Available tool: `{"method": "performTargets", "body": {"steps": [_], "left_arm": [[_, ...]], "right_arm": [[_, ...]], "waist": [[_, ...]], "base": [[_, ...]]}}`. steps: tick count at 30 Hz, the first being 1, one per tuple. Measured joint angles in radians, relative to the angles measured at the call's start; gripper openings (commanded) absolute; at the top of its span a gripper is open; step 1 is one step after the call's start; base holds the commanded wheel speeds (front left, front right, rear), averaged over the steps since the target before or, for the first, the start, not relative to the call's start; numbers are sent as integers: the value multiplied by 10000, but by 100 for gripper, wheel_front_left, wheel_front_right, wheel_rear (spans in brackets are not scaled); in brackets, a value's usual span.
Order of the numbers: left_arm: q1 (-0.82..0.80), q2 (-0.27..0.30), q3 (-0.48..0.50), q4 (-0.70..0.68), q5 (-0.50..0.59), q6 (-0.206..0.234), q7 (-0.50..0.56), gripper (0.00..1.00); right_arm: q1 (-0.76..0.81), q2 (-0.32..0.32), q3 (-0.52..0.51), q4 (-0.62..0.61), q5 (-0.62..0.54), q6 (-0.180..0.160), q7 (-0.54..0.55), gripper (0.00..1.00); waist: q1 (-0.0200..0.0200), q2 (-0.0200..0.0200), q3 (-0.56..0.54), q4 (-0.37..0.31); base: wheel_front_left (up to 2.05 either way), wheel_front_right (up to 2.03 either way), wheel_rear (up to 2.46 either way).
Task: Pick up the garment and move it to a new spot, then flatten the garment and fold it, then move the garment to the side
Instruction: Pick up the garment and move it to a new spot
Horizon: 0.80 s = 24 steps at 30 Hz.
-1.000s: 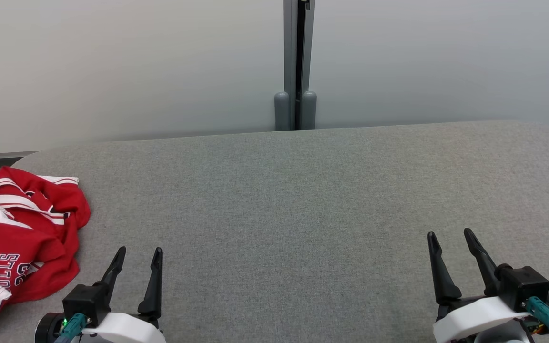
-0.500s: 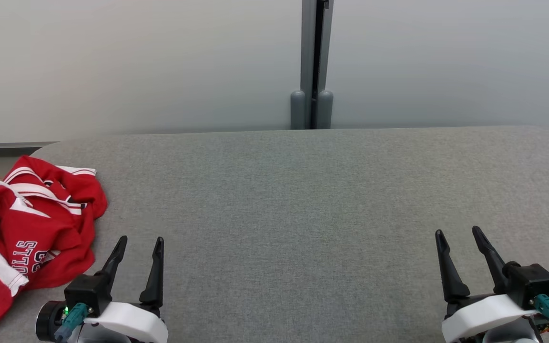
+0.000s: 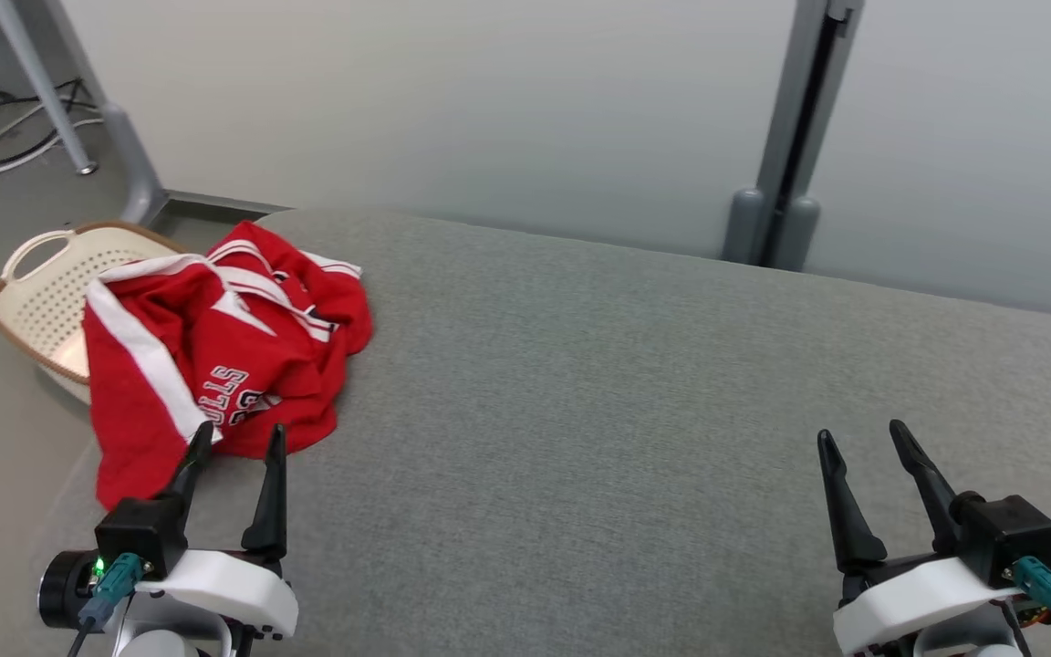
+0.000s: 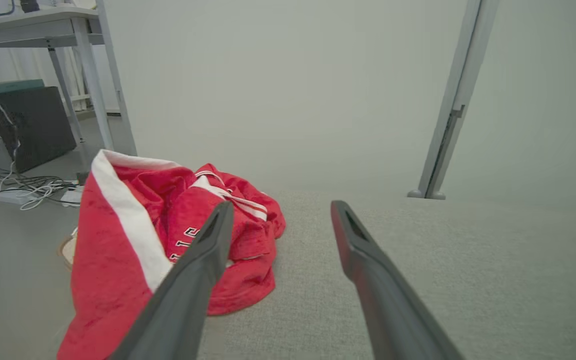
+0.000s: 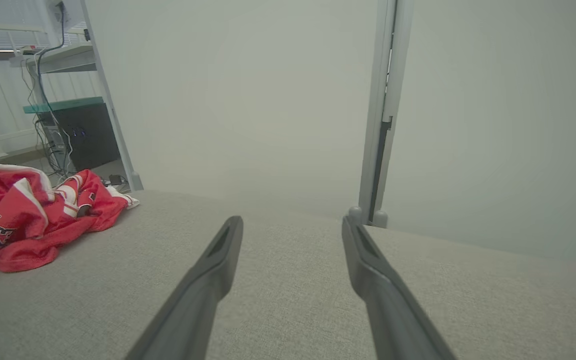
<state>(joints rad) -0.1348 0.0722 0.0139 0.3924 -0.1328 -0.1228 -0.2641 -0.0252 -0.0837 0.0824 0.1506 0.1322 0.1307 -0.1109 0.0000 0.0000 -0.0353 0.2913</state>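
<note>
The garment (image 3: 215, 347) is a red jersey with white stripes and lettering, lying crumpled at the left end of the grey padded surface (image 3: 626, 383) and hanging over its edge. My left gripper (image 3: 238, 436) is open just in front of the heap, fingers pointing at it, nothing between them. In the left wrist view the garment (image 4: 168, 235) lies ahead and left of the open gripper (image 4: 280, 210). My right gripper (image 3: 858, 433) stands open at the lower right, far from the cloth. In the right wrist view the garment (image 5: 28, 215) is far left of the open gripper (image 5: 290, 222).
A cream laundry basket (image 3: 42, 292) stands on the floor left of the surface, partly under the garment. A grey partition wall with a vertical post (image 3: 785, 155) runs behind the surface. Table legs, cables and a dark box (image 4: 33, 130) are on the floor at the left.
The head camera has swung to the left, bringing the garment, the basket and the floor further into view. Both grippers stay open and keep their places in the picture.
</note>
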Motion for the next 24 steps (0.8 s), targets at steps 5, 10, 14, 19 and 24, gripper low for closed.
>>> {"method": "performTargets", "body": {"steps": [5, 10, 14, 19, 24], "left_arm": [[-9, 105, 117, 67, 40, 2, 0, 100], [39, 146, 278, 88, -2, 2, 0, 100], [127, 132, 516, -98, -102, 27, -2, 100], [198, 98, 633, -155, -94, 69, 0, 100], [198, 36, 629, -186, -82, 88, 0, 100]], "right_arm": [[-12, 84, 384, -44, 94, 0, 56, 100], [-99, 142, 642, -79, 140, 0, 71, 100], [-371, 159, 844, -58, 151, 2, 119, 100], [-458, 111, 890, 46, 167, 2, 130, 100], [-479, 96, 851, 117, 167, 2, 127, 100]], "waist": [[1, 0, -39, 967], [1, 0, -74, 1800], [1, 0, 32, 2134], [0, 0, 132, 2203], [1, 0, 154, 2214]], "base": [[0, 0, 0], [0, 0, 0], [0, 0, 0], [0, 0, 0], [0, 0, 0]]}}
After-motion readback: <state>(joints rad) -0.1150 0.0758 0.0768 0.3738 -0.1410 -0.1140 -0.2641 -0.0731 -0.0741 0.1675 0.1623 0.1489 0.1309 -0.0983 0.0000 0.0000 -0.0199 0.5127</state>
